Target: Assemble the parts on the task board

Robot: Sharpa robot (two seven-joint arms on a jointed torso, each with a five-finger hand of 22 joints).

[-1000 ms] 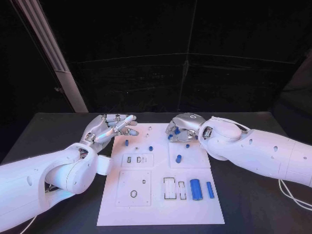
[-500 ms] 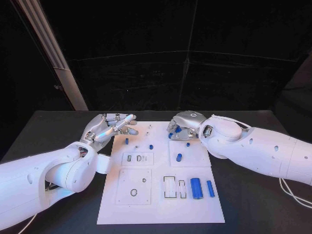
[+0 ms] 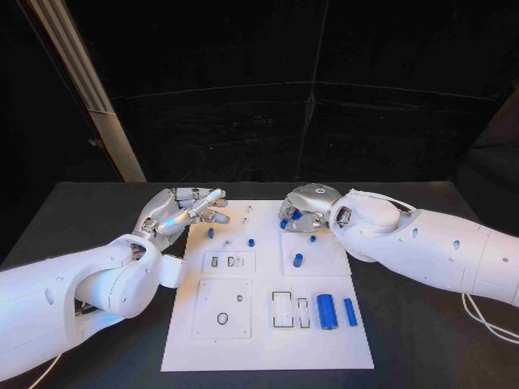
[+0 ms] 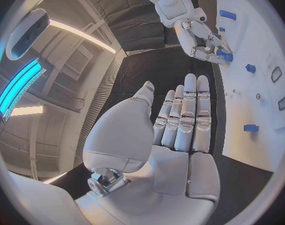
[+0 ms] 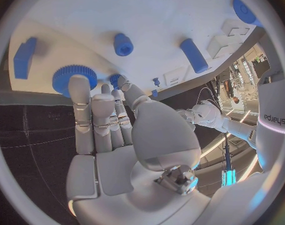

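Sits flat in the middle of the black bench (image 3: pixel 96 211): the white task board (image 3: pixel 259 340), with blue parts scattered over it. Near the board's front right, a large blue cylinder (image 3: pixel 326 308) lying beside a slimmer blue bar (image 3: pixel 349 312); further back, a small blue peg (image 3: pixel 297 261) and two more small blue pieces (image 3: pixel 250 242) toward the left. Hovers at the board's far left corner: the left hand (image 3: pixel 187 211), holding nothing, fingers (image 4: pixel 186 115) straight and pressed together side by side, thumb set apart. Bends down over the board's far right corner: the right hand (image 3: pixel 304 209), fingers (image 5: pixel 95 120) lined up close together, tips touching a round blue toothed part (image 5: pixel 74 77). Cannot tell whether that part is truly pinched or only touched.
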